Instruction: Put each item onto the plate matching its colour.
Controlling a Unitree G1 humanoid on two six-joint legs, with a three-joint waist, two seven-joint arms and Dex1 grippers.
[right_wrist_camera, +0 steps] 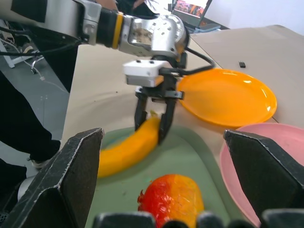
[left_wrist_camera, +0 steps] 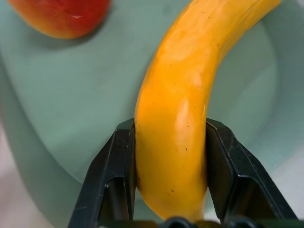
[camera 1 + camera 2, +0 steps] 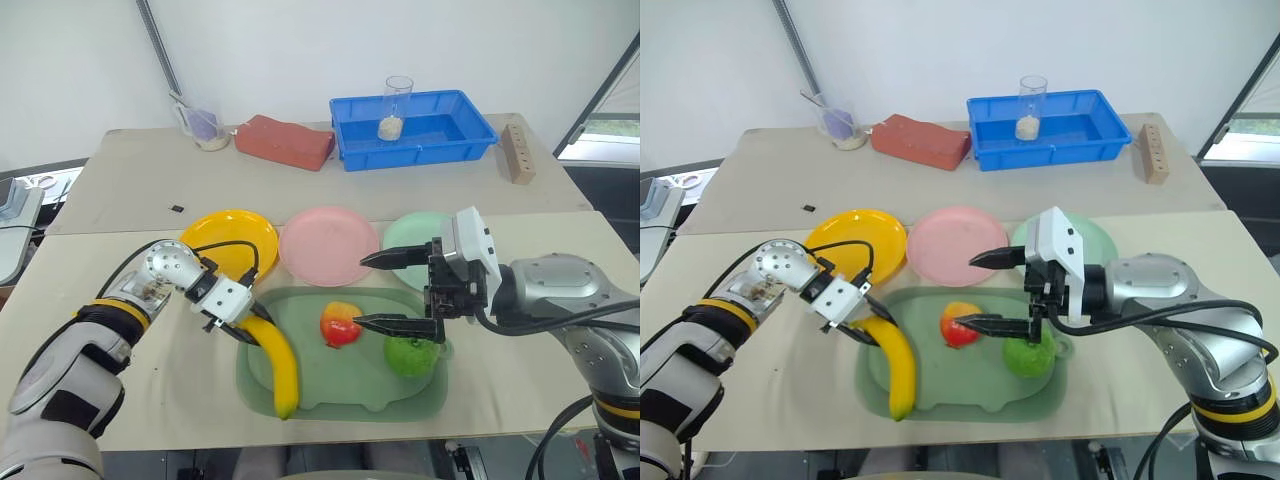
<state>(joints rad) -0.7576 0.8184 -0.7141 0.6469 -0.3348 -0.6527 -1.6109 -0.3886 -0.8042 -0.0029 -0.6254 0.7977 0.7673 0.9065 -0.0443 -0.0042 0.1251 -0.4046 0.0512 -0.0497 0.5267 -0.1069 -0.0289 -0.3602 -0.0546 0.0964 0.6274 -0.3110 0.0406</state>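
We see the left gripper (image 3: 243, 330) clenched on the banana (image 3: 277, 365), with one black finger pressed against each side of the fruit near its stem end, as the left wrist view shows clearly. The banana lies in the dull-green tray (image 3: 330, 405) along the tray's left edge, and its long axis runs from the held end, close to the tray's far left corner, toward the near edge of the table (image 3: 500, 400). The yellow plate (image 3: 230, 240) stands on the table just beyond that same far left corner, so from the grip point the plate lies farther from us and slightly to the left. We judge that the coming move is a lift followed by a short carry away from the near edge; the free end of the banana must clear the tray's rim. The left arm is clearly the nearer one for this plate. The right gripper (image 3: 395, 290) hangs with its fingers spread wide and holds nothing, above the right part of the tray. The red-and-yellow apple (image 3: 340, 325) rests in the middle of the tray, and the green apple (image 3: 412, 355) near the tray's right edge. The pink plate (image 3: 328, 243) and the mint plate (image 3: 408, 238) carry nothing yet.
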